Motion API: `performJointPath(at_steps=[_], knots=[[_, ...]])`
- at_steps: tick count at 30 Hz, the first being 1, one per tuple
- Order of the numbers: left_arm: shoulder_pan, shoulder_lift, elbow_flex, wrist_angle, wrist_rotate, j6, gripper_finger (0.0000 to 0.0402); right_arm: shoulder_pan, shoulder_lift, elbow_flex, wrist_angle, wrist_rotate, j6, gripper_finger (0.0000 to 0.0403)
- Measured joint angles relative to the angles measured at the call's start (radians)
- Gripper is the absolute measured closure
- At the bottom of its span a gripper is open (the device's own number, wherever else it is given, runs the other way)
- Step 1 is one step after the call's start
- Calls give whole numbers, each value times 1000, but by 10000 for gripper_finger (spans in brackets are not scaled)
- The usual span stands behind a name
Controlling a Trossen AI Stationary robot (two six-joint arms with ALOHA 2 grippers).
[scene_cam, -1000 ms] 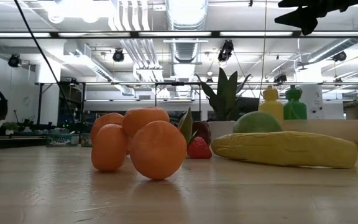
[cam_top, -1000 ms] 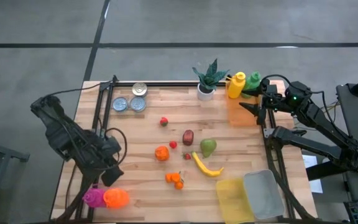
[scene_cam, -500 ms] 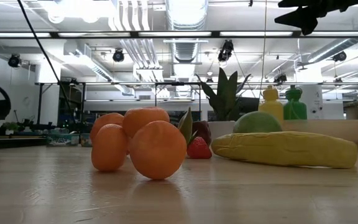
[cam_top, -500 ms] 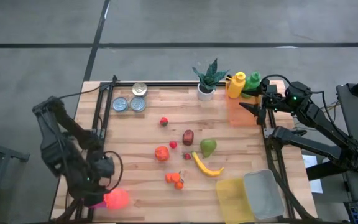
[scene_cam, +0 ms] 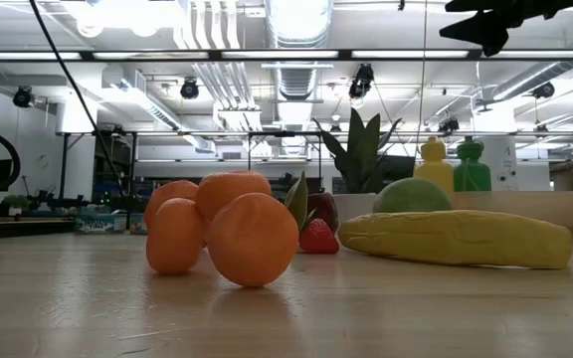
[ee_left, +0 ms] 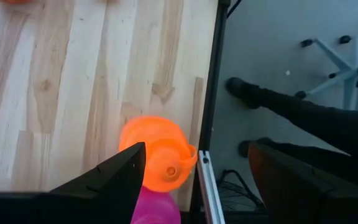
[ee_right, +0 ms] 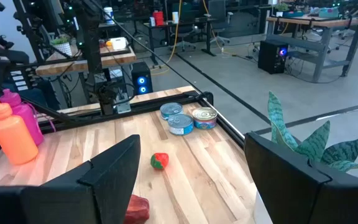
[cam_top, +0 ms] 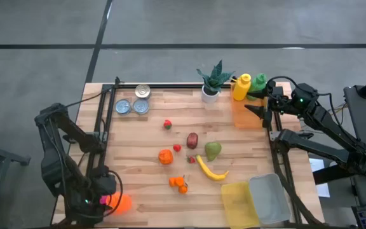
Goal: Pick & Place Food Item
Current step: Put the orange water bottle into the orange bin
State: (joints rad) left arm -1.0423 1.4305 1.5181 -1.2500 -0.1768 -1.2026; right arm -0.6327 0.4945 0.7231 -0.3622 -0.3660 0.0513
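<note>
Orange plastic shows in my left wrist view: the orange bottle (ee_left: pixel 157 152) stands at the table's lower-left corner, touching a pink bottle (ee_left: pixel 155 208), and my left gripper (ee_left: pixel 194 174) hangs above it with fingers spread, holding nothing. The food sits mid-frame in the high view, the banana (cam_top: pixel 211 169) and pear (cam_top: pixel 213 150) well apart from that gripper. I worry a descent here knocks a bottle off the edge. The right gripper (ee_right: pixel 191 180) waits released at the upper right.
</note>
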Motion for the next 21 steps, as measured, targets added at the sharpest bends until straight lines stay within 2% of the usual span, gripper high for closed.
performJointPath(at_steps=[8, 21], knots=[[-22, 50, -12, -12, 1, 41, 115, 0, 0, 0, 0, 0, 0, 117], [-23, 44, -116, -11, 12, -2, 115, 0, 0, 0, 0, 0, 0, 117]])
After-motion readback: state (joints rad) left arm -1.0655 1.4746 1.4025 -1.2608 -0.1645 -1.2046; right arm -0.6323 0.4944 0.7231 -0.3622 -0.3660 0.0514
